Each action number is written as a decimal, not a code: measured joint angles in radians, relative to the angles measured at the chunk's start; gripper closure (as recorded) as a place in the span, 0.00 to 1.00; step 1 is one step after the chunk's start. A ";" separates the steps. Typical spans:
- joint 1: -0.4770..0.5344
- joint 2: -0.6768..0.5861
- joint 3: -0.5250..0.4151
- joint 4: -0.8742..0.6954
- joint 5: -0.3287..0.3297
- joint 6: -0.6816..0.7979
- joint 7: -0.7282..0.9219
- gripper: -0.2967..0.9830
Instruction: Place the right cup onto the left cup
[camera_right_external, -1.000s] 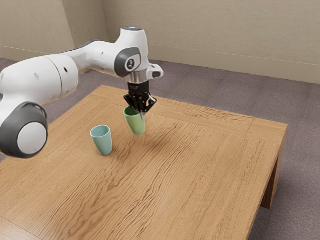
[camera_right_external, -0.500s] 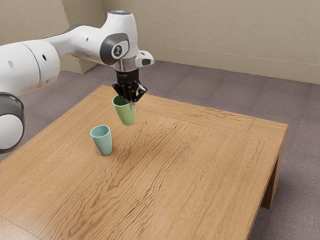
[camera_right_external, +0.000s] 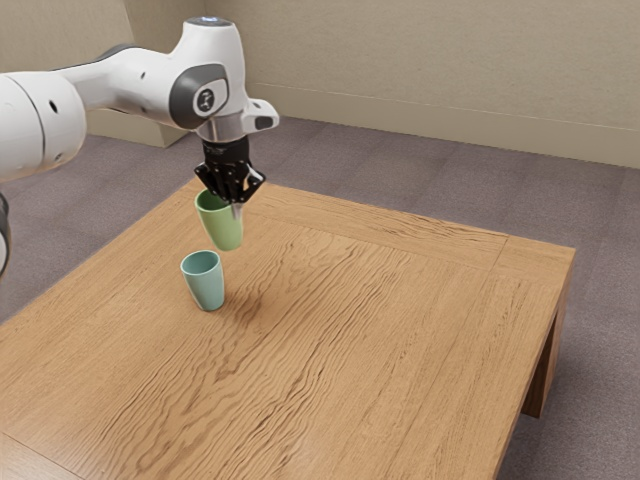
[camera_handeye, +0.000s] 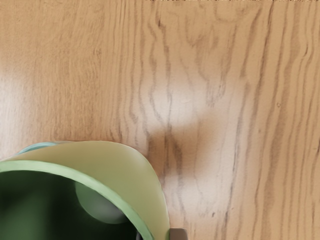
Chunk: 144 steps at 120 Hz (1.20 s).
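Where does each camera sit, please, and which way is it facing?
Exterior view: at the arm's side, looking down across the table; the white arm enters from the exterior view's left, its gripper holding the green cup.
Wrist view: on the arm's hand, looking down past the green cup at the tabletop; a small dark piece beside that cup may be a fingertip.
Shared: the table, the green cup and the teal cup, mostly hidden in the wrist view.

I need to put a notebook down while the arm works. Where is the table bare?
The table has its widest bare patch between the teal cup and the edge at the exterior view's right; another runs from that cup toward the view's lower edge. It is crowded around the teal cup, where the claw holds the green cup close by.
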 joint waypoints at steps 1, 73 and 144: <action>0.001 -0.001 0.000 -0.001 0.000 0.001 0.000 0.84; 0.064 -0.039 0.000 -0.086 0.001 0.046 -0.001 0.84; 0.099 -0.083 0.001 -0.170 -0.002 0.125 -0.002 0.84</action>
